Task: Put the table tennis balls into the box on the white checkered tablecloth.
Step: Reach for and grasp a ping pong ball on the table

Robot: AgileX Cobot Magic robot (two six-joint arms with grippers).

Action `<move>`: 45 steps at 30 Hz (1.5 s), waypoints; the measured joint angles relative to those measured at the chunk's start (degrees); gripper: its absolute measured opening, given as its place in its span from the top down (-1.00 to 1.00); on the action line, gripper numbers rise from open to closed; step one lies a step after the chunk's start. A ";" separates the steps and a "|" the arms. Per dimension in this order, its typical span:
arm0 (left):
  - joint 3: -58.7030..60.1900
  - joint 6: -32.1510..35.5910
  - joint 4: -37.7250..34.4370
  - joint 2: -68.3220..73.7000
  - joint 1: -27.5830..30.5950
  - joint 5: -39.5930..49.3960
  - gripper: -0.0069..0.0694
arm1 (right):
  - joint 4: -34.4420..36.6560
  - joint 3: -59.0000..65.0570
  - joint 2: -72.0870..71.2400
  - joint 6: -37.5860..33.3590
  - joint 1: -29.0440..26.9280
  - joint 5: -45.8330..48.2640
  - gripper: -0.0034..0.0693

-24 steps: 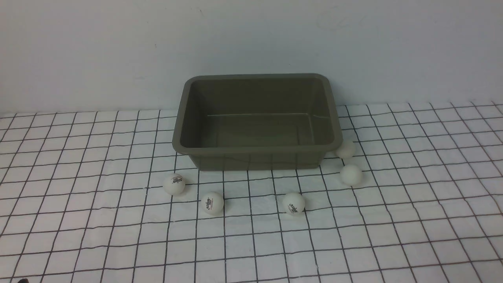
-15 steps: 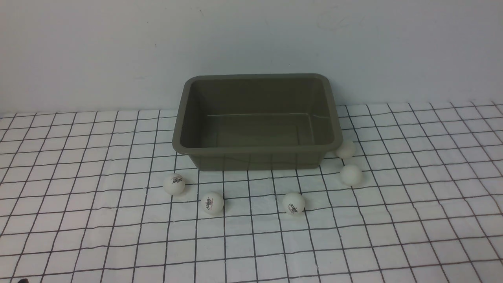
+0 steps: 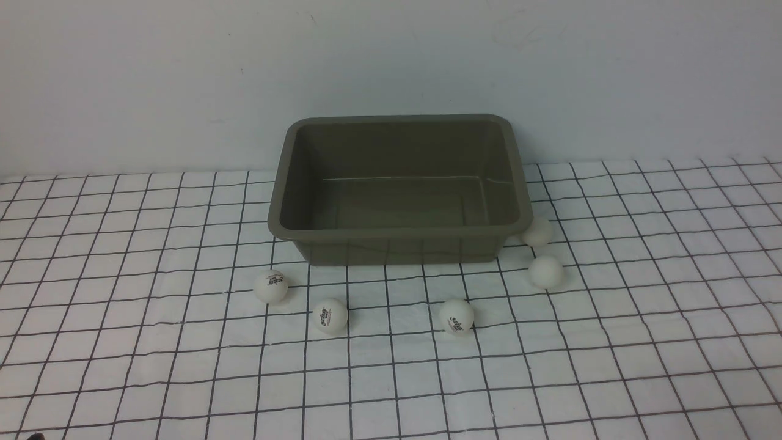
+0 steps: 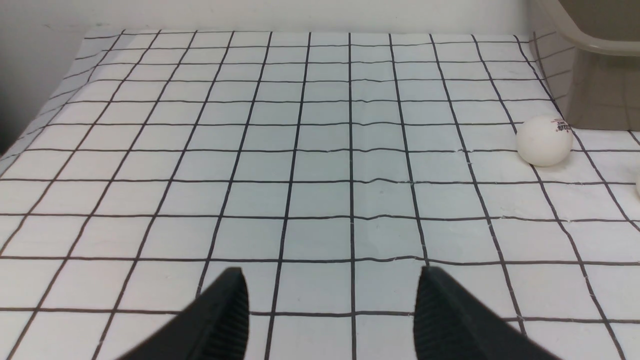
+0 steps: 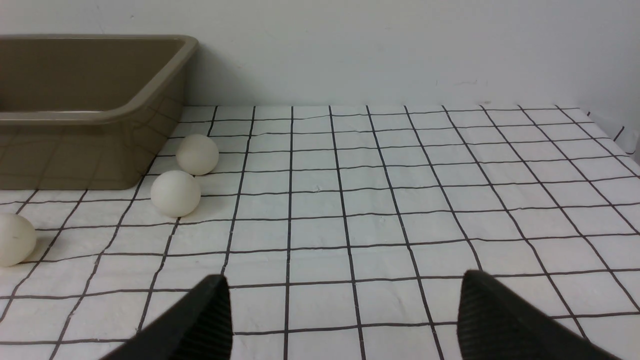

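The left claw [image 4: 332,277] and right claw [image 5: 344,279] are held open, empty. Five matte white table tennis balls [image 3: 270,286] are scattered around the olive-grey box [image 3: 397,232], from four to eight o'clock.

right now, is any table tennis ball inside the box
No, the olive-grey box is empty; all five table tennis balls lie on the checkered tablecloth outside it.

On the tablecloth [image 3: 122,366], balls [image 3: 330,315] lie before the box [image 3: 397,233] — two by its right corner.
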 joint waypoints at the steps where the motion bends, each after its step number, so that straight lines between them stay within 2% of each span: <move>1: 0.00 0.00 0.00 0.00 0.00 0.00 -0.24 | 0.00 0.00 0.00 0.00 0.00 0.00 -0.60; 39: 0.00 0.00 0.00 0.00 0.00 0.00 -0.24 | 0.06 0.00 0.00 0.15 0.00 -0.10 -0.60; 45: 0.00 0.00 0.00 0.00 0.00 0.00 -0.24 | 1.39 -0.67 0.00 3.02 0.00 -8.17 -0.60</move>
